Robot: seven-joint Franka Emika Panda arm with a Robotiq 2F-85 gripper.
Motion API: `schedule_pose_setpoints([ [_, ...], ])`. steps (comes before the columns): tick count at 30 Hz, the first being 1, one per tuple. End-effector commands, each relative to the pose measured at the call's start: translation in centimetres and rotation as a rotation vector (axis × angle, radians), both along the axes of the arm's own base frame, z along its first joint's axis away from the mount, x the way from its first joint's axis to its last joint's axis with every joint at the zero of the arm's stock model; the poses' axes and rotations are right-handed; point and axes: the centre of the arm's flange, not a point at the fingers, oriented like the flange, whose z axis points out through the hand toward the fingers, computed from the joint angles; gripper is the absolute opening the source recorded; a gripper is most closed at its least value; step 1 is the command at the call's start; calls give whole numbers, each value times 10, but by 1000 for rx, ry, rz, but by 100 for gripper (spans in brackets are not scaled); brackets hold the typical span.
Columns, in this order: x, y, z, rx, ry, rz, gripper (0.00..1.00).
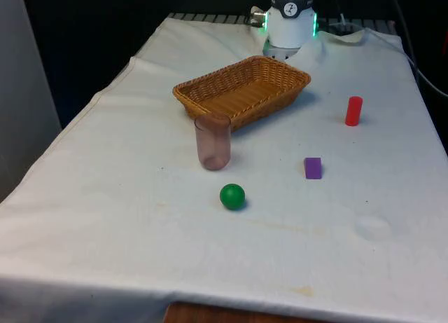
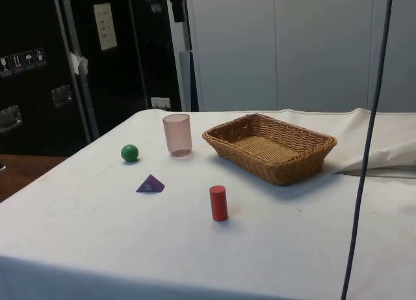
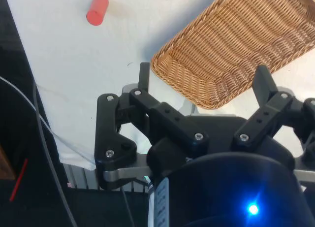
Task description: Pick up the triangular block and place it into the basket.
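Triangular block (image 2: 150,184) on cloth | basket (image 1: 210,92) holds nothing | jaws spread apart, gripping nothing

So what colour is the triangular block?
Purple. The triangular block shows best in the side view, lying flat on the white cloth.

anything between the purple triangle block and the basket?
Nothing: in the side view, bare cloth separates the purple triangular block from the basket.

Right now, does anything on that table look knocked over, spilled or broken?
Nothing stands out. The pink cup and red cylinder stand upright, the basket sits level, and the green ball and purple triangular block rest apart.
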Motion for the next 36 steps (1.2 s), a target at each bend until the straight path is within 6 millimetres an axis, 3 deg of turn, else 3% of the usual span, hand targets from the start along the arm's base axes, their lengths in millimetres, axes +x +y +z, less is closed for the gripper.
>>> schedule_pose_setpoints([
  [1, 2, 3, -1, -3, 8, 0, 100],
  [7, 5, 2, -3, -4, 2, 2, 100],
  [18, 33, 21, -24, -12, -4, 1, 100],
  [29, 29, 37, -36, -1, -51, -5, 100],
  [36, 19, 46, -59, 2, -63, -5, 100],
])
